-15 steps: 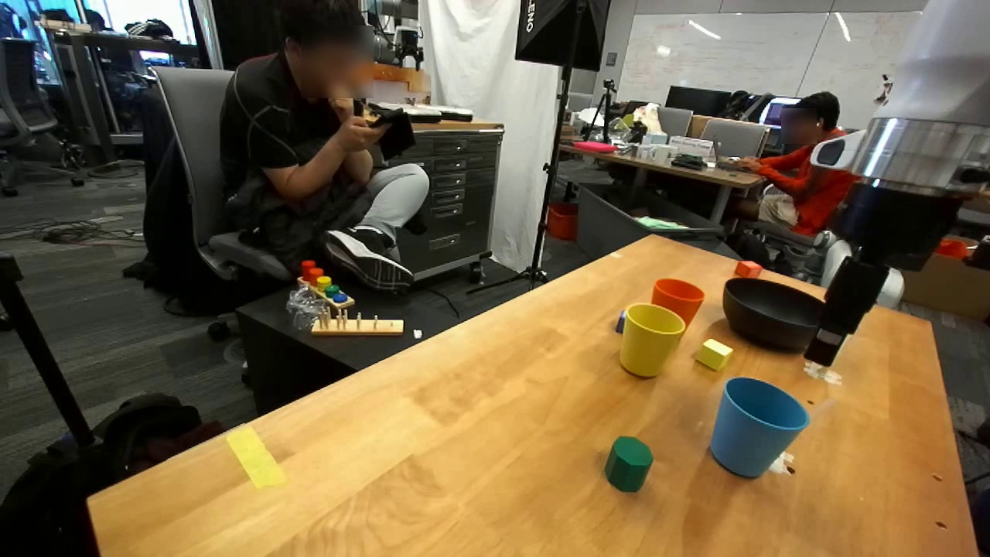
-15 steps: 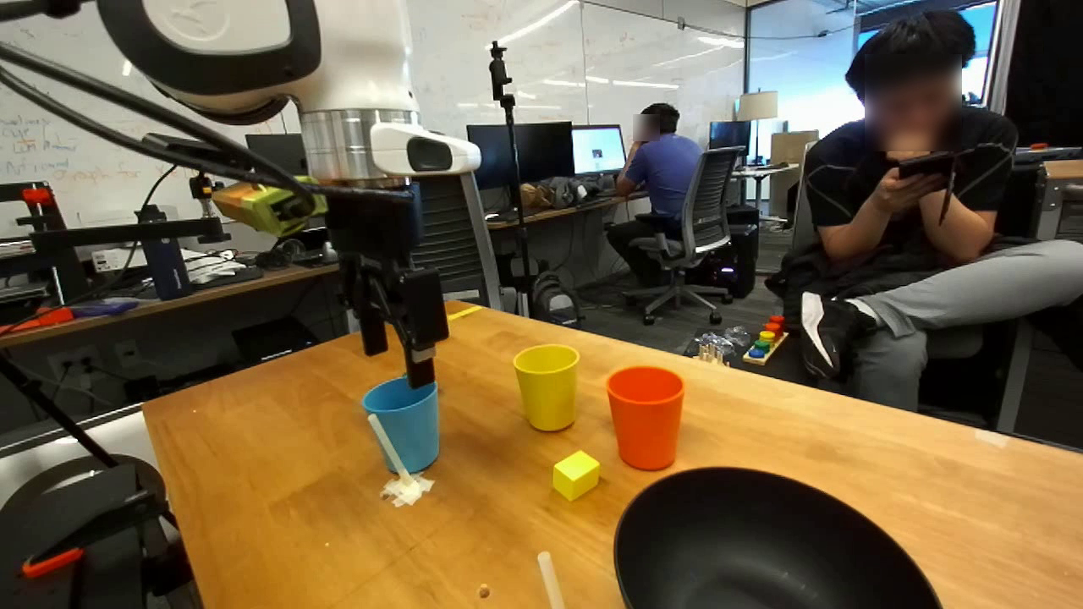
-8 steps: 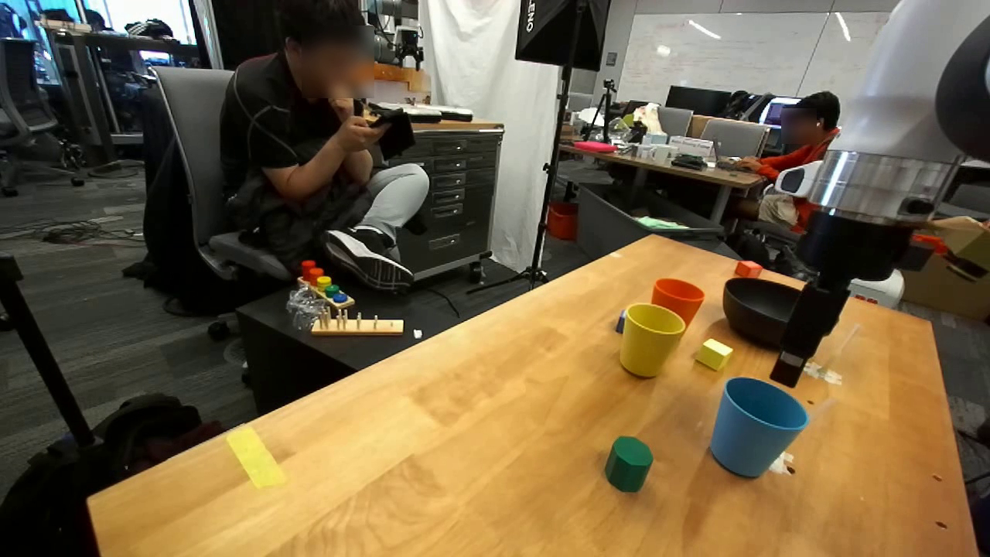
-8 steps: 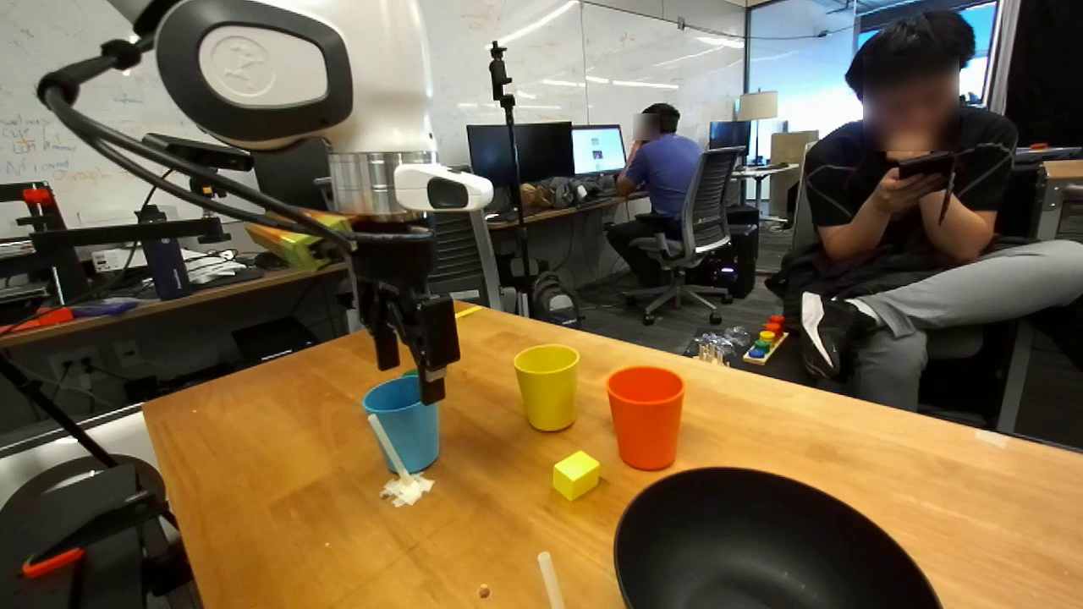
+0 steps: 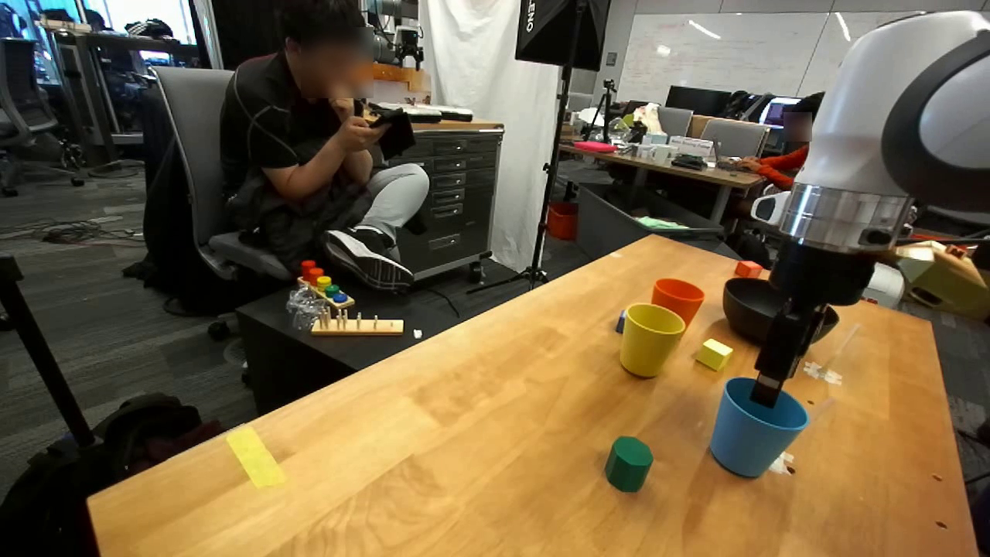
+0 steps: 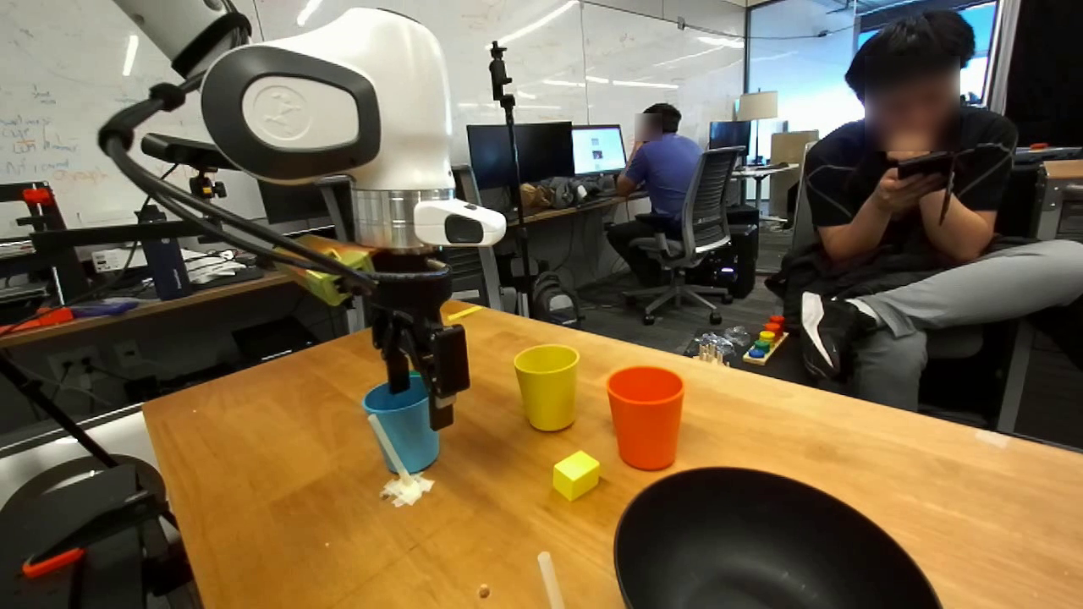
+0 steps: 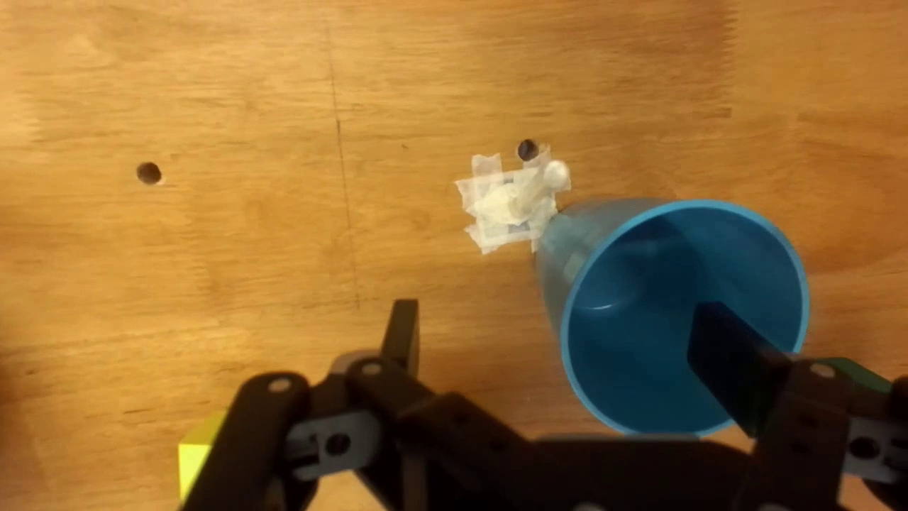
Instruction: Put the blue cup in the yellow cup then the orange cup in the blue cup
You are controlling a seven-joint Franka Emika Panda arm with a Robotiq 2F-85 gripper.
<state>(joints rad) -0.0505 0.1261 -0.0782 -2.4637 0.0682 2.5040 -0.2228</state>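
Spanning one side of the blue cup (image 5: 749, 445), your gripper (image 7: 557, 312) has its fingers spread: in the wrist view, one hangs over or within the mouth (you cannot tell which), the other outside, left. The blue cup stands upright, mouth up, long axis vertical. In an exterior view, you have a straw (image 6: 388, 443) just in front, the yellow cup (image 6: 546, 397) and orange cup (image 6: 646, 427) upright to the right, the yellow block (image 6: 576, 476) near both, the bowl (image 6: 761, 541) near right. In an exterior view, the green block (image 5: 629, 464) stands left of it.
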